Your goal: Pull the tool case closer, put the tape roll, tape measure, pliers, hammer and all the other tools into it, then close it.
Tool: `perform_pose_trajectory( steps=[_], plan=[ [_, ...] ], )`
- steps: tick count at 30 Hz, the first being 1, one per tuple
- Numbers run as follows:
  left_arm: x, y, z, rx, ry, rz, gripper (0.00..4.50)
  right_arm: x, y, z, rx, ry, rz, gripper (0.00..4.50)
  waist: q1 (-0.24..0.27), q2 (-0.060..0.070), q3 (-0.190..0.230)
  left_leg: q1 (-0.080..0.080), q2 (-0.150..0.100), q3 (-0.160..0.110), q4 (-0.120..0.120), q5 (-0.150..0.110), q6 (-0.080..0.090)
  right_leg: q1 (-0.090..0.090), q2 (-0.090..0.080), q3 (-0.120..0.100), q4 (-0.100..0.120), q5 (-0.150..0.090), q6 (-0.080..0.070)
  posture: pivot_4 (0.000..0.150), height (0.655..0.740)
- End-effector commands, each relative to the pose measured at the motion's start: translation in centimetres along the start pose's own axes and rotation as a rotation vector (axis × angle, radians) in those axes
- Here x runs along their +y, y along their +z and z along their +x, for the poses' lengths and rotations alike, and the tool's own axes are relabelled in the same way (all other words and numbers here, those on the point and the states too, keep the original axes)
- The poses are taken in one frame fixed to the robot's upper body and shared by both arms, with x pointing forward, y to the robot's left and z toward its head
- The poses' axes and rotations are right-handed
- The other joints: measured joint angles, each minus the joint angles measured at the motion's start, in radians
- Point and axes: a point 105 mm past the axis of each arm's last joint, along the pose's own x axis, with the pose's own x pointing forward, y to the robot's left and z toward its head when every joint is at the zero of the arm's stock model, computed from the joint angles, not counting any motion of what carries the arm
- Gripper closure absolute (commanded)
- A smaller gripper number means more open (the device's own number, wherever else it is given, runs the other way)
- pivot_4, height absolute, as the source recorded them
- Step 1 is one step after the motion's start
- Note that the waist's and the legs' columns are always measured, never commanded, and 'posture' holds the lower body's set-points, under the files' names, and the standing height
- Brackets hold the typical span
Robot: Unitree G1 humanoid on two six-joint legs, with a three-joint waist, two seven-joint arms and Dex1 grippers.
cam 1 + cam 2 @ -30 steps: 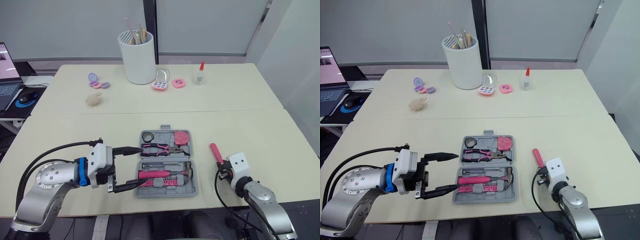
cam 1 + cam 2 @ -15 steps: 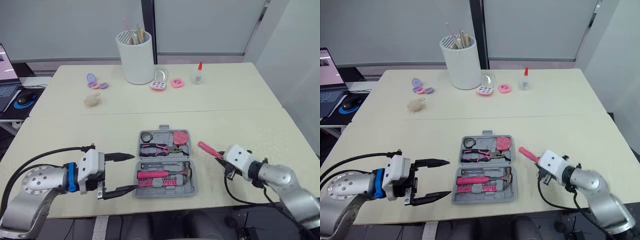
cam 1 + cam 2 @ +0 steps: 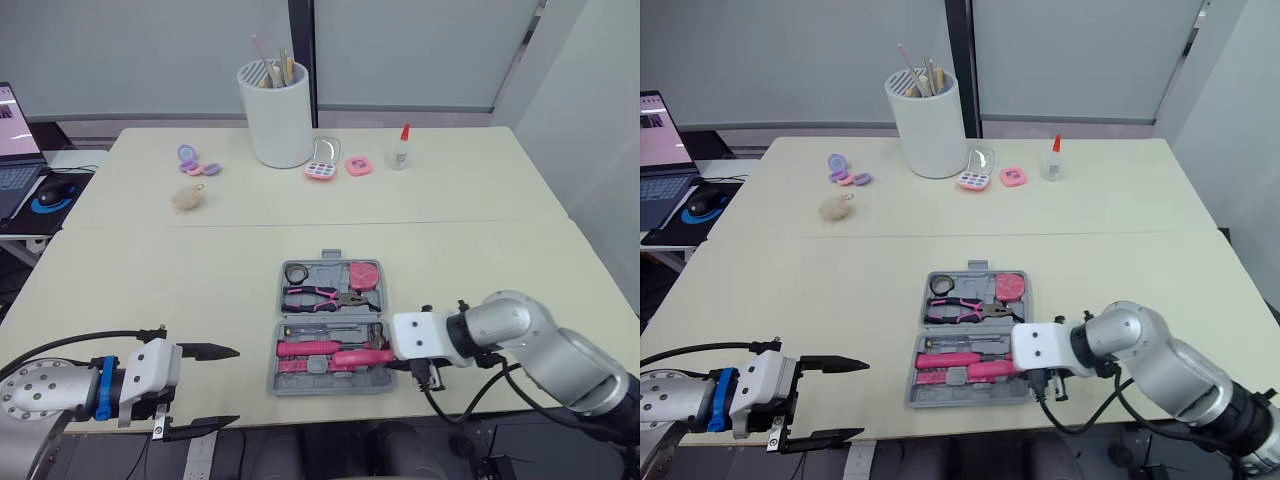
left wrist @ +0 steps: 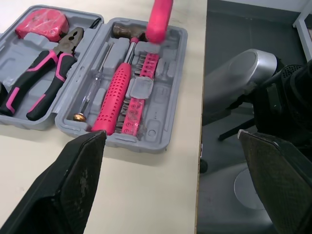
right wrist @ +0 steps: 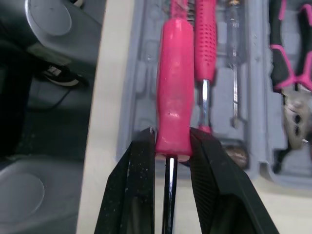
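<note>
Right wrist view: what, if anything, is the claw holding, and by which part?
The right claw holds the pink-handled screwdriver by the handle's end, where the shaft starts, above the tool case.

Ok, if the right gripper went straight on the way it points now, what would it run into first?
Most likely the tool case: the right gripper, shut on the pink screwdriver, points along its near tray beside the hammer. Its height above the tray is unclear.
</note>
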Motion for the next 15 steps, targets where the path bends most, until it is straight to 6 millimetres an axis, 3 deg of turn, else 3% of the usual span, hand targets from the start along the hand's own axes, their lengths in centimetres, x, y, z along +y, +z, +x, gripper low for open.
perform_pose_trajectory(
  steps=[1, 15],
  plan=[
    [0.1, 1.0, -0.1, 0.004, 0.003, 0.041, 0.0, 0.1, 1.2, 1.5, -0.015, -0.001, -0.018, 3.8, 0.0, 0.0, 0.0, 0.0, 0.0, 0.0, 0.0, 0.0, 0.0, 0.0, 0.0, 0.0, 0.0, 0.0, 0.0, 0.15, 0.7366],
    [0.0, 1.7, 0.0, 0.025, -0.014, 0.038, 0.0, 0.1, 2.2, 5.9, -0.026, 0.045, -0.036, 3.8, -0.001, -0.001, -0.001, 0.0, 0.0, 0.0, 0.001, 0.0, 0.0, -0.001, 0.0, 0.0, 0.003, 0.0, 0.0, 0.15, 0.7366]
  ],
)
